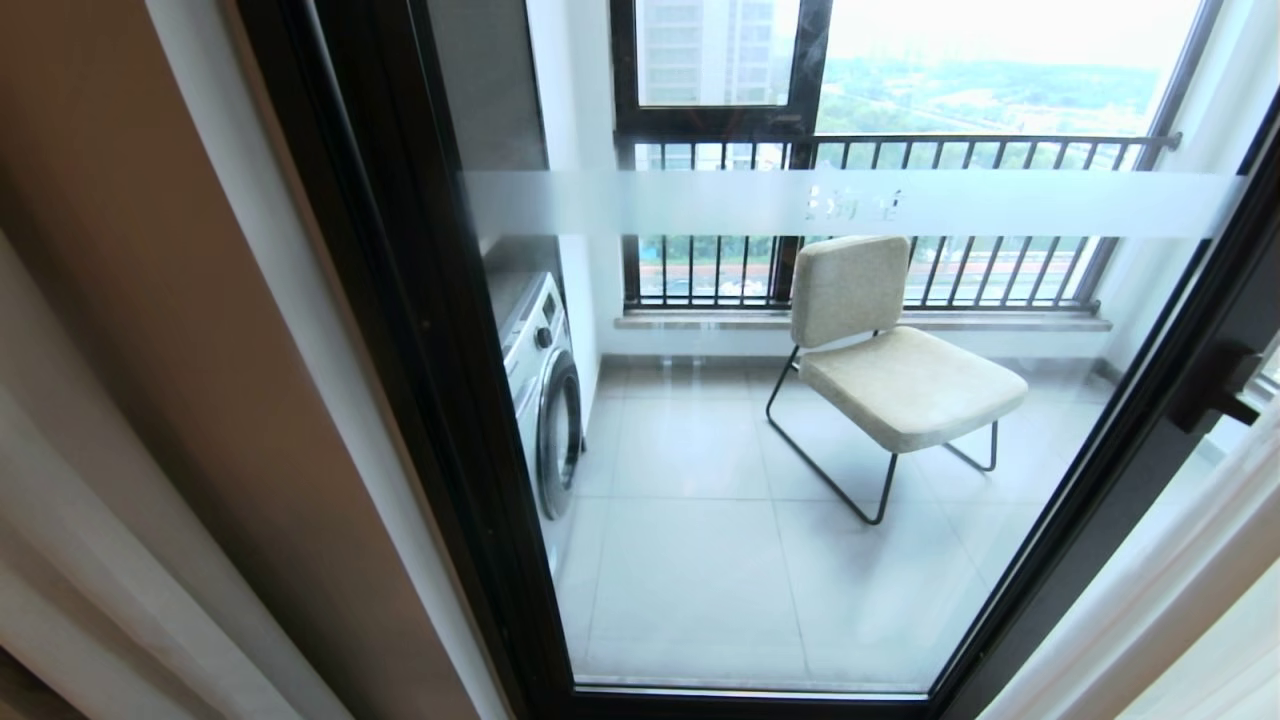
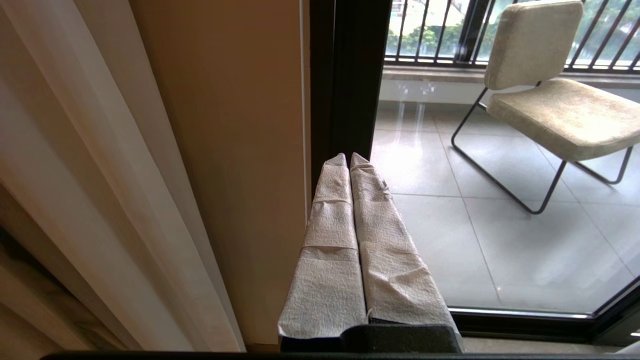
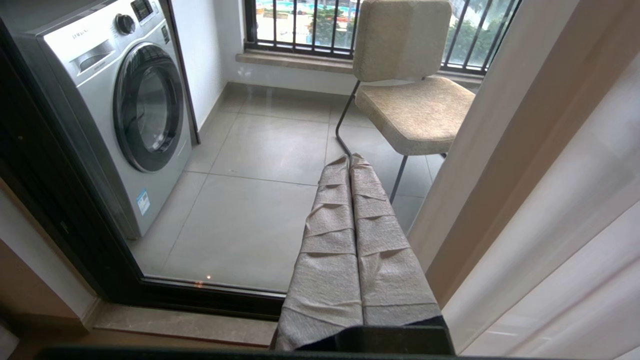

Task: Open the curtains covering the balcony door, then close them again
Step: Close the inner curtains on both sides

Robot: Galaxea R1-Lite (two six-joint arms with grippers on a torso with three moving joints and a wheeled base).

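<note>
Matt cream woven cloth curtains point(image 1: 110, 420) framed the glossy black-framed glass balcony door point(image 1: 800, 480); rough beige fabric chair point(image 1: 880, 360) sat on thin black metal legs.

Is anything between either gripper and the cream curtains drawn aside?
Nothing visible. The left gripper has open air to the left cream pleated curtains; the right gripper likewise beside the right panel.

I see cream curtains point(image 1: 130, 480) beside the balcony door point(image 1: 420, 330), which has a black frame and a frosted white stripe. The chair point(image 1: 890, 350) is beige with black legs, and the washing machine point(image 1: 545, 400) is silver.
</note>
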